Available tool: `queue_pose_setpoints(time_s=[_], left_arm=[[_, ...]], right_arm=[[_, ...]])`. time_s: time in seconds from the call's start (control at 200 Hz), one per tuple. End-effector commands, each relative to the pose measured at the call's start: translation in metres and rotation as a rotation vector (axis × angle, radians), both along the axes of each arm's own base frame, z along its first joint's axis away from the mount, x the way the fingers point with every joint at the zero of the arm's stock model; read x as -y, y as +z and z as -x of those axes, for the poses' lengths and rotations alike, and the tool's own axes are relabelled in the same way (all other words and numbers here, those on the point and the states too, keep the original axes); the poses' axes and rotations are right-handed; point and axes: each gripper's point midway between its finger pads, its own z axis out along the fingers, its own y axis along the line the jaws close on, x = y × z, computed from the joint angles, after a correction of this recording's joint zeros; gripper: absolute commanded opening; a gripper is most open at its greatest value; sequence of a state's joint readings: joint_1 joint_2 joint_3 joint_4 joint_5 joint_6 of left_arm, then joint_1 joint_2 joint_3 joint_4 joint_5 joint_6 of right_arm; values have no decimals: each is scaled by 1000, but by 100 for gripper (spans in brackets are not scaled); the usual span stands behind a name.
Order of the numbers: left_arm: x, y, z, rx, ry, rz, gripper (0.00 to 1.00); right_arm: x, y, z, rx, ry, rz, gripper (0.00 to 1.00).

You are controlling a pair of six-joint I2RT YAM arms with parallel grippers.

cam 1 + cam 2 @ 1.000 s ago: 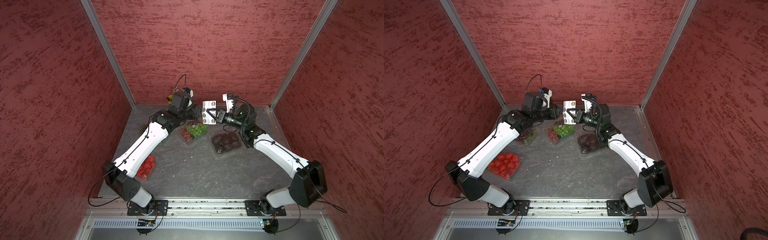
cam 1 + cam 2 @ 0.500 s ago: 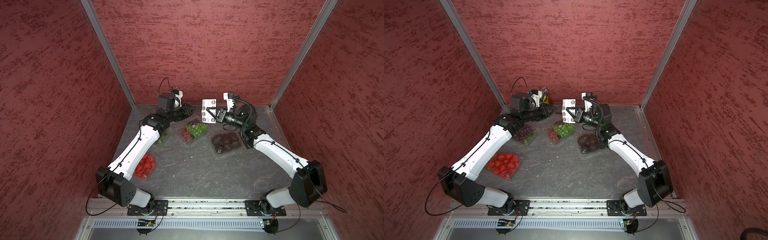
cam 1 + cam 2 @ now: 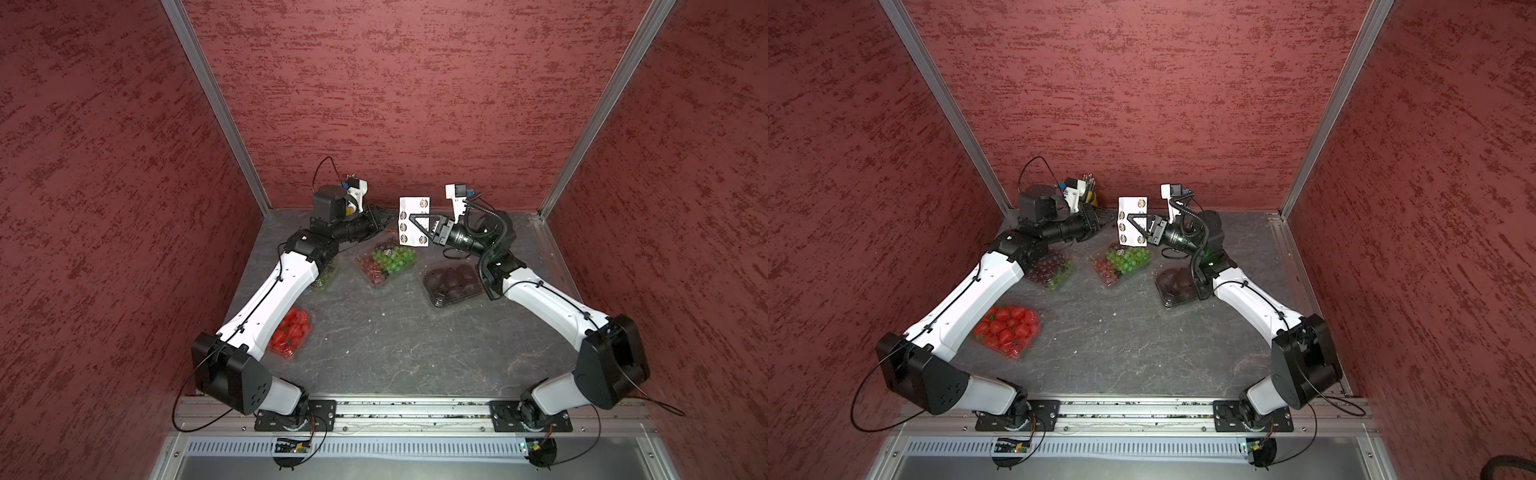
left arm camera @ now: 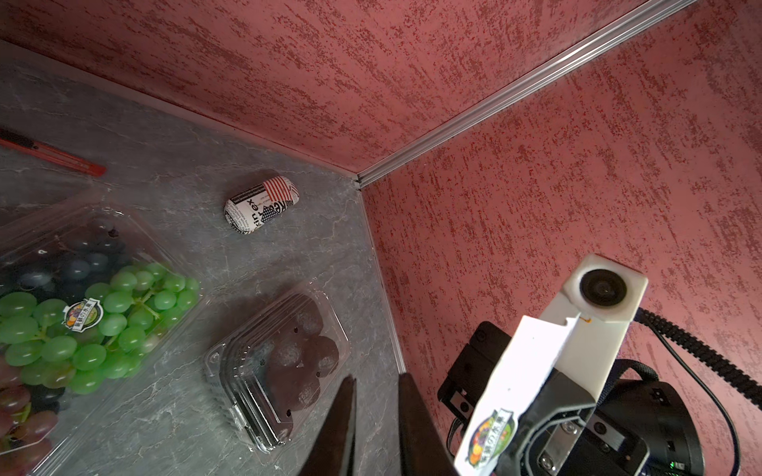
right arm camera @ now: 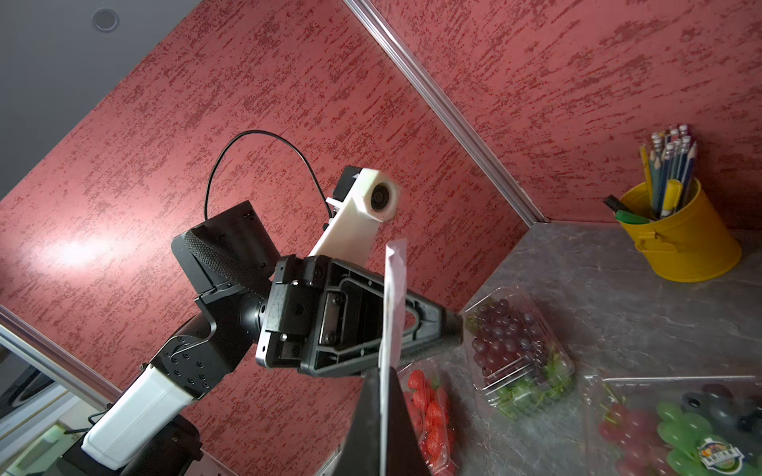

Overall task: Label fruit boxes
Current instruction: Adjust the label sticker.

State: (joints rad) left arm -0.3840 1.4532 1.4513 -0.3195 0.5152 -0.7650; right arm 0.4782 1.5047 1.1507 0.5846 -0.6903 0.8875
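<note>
Clear grape punnet [image 3: 392, 258], labelled | left end effector [image 4: 377, 383] narrow, seemingly empty | right end effector [image 3: 411, 217] clamps sticker sheet [image 3: 413, 204]

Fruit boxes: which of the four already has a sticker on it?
The box of green and red grapes: a round sticker sits on its lid. No sticker shows on the strawberry box, dark grape box or black-tray box.
</note>
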Motion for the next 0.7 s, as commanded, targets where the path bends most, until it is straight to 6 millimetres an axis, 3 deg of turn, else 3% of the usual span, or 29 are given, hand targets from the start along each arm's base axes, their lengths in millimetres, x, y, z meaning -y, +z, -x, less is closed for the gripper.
queue_pose_setpoints(time_s=[0.0,0.356,0.696], left_arm=[[11,22,3,66,-40,20,20],[31,22,7,72,-88,9,19],[27,26,11,85,-80,-3,19]], right_arm=[[-4,4,6,14,34,-21,0],[-6,1,6,8,52,-25,0],[-8,-2,1,7,55,-24,0]])
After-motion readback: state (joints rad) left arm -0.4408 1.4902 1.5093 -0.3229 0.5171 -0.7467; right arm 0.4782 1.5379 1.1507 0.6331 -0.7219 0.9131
